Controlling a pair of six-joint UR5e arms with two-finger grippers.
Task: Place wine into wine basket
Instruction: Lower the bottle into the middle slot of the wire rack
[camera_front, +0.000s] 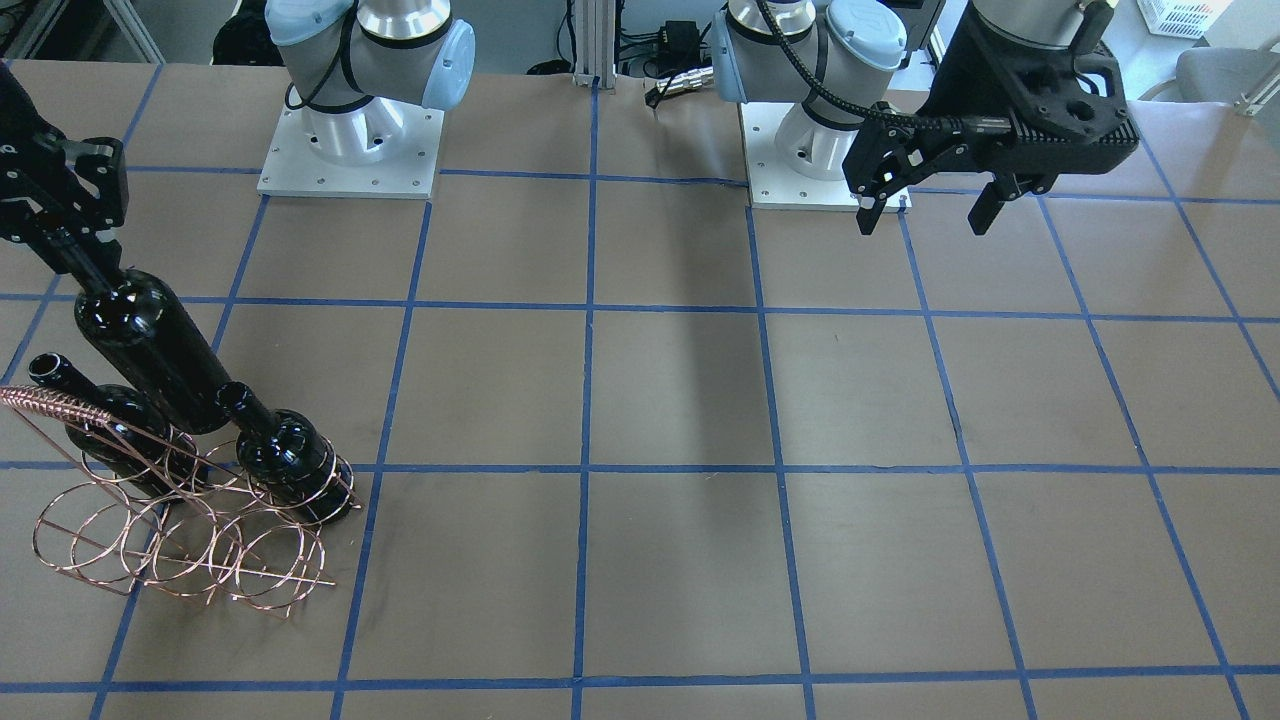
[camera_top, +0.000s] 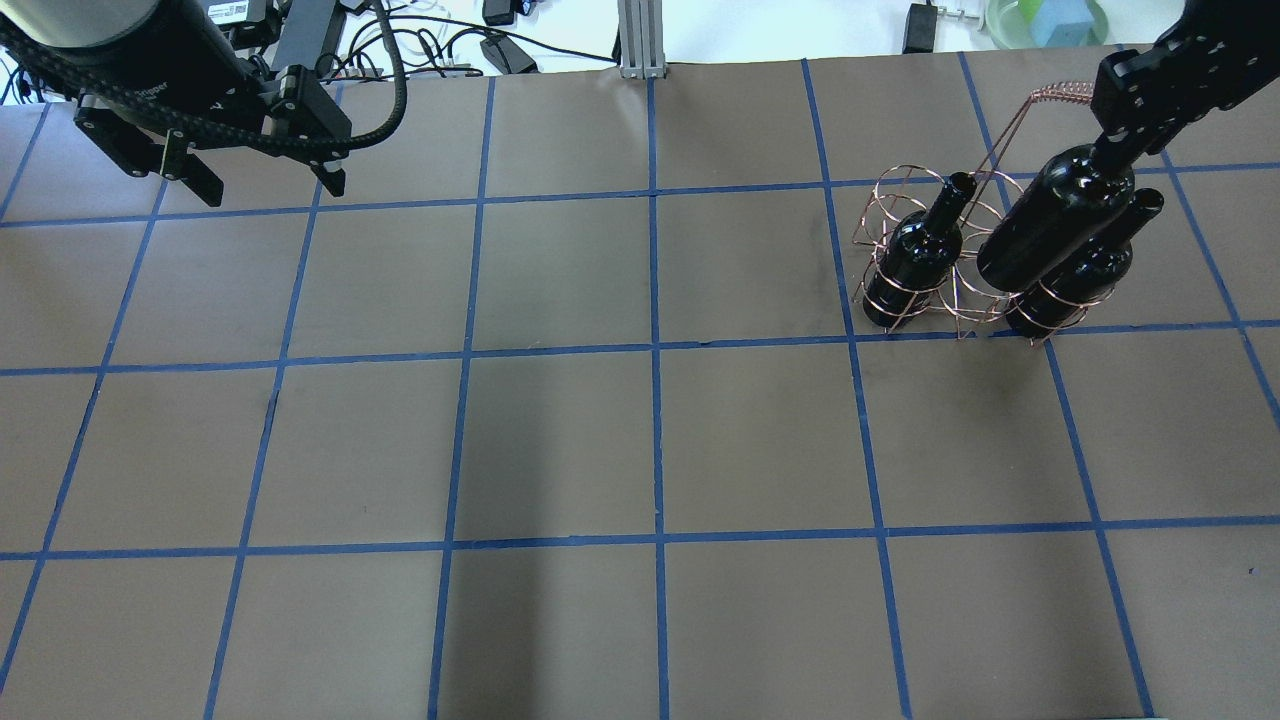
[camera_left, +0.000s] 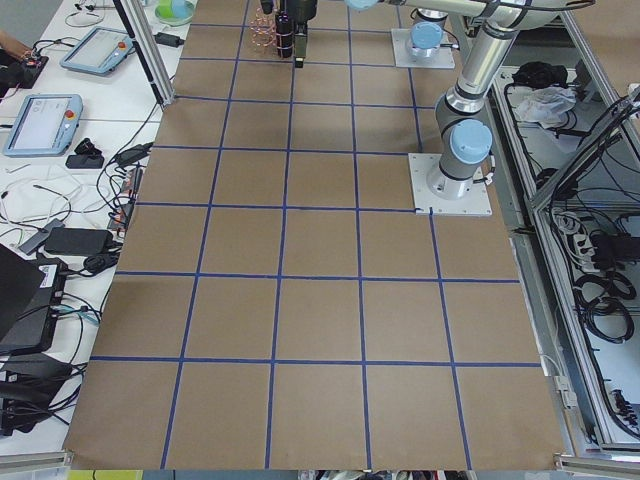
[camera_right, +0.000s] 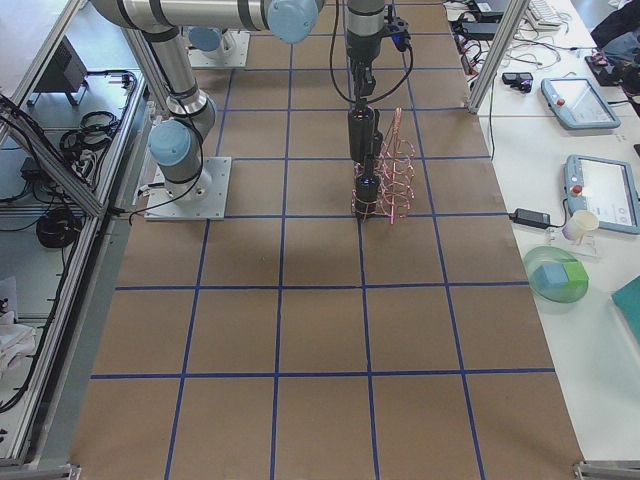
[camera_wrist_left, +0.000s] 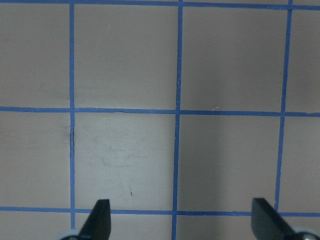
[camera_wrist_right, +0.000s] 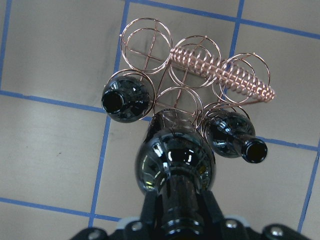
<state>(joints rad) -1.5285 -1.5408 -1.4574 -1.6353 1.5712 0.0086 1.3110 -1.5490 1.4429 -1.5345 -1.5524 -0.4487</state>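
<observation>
1. While the right pincer (camera_top: 1122, 150) gripped the wine (camera_top: 1050, 225) by its neck, you would have seen the bottle hang upright over the basket (camera_wrist_right: 192, 59), with its neck up toward the arm and its base down toward the rings.
2. Your right wrist view looked straight down the glass. The base lay over the middle ring of the row on the robot's side.
3. You could not tell from any view whether the base had entered that ring or only hovered at its rim.
4. In that same row you had the inner bottle (camera_top: 915, 260) seated in the end ring toward the middle of the surface (camera_front: 680, 400). The outer bottle (camera_top: 1075, 280) sat in the opposite end ring.
5. Both stood neck up, and the wine came down between them, close beside each.
6. The twisted handle (camera_front: 55, 405) ran along the top of the basket. In your wrist view it lay beyond the held bottle and apart from it.
7. Your left pincer (camera_front: 925, 215) stood wide, its two fingers spread well apart. It hung above the bare surface at the other end, well apart from the basket.
8. The left wrist view showed you only the two fingertips and brown surface crossed by blue tape (camera_wrist_left: 176, 112).
9. The basket itself stood on that surface, well in from its edge on the robot's right.
</observation>
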